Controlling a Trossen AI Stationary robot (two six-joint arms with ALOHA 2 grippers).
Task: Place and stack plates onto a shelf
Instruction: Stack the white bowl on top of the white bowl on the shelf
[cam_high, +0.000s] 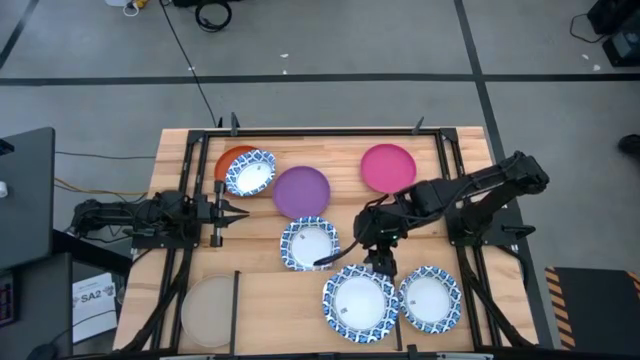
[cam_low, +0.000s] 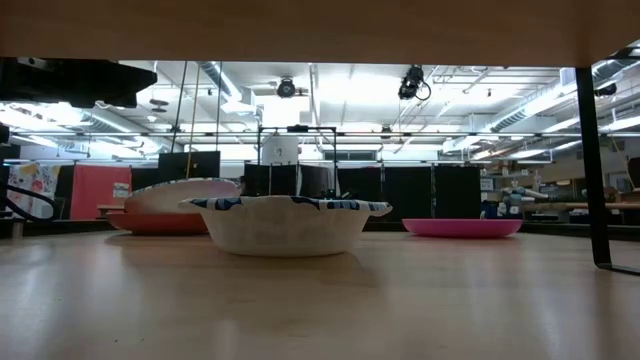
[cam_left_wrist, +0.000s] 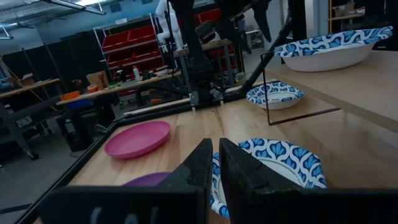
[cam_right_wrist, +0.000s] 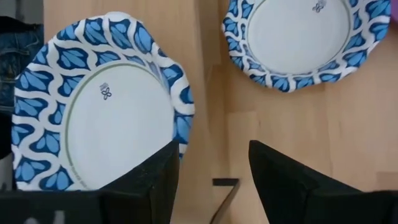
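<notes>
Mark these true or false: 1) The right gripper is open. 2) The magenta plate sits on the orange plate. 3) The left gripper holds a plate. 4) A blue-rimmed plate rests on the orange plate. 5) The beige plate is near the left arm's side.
1) True: the right gripper is open above the table, beside a blue-rimmed plate.
2) False: the magenta plate lies alone on the wood.
3) False: the left gripper is shut on nothing.
4) True: a second blue-rimmed plate overlaps the orange plate.
5) True: the beige plate is there.
</notes>
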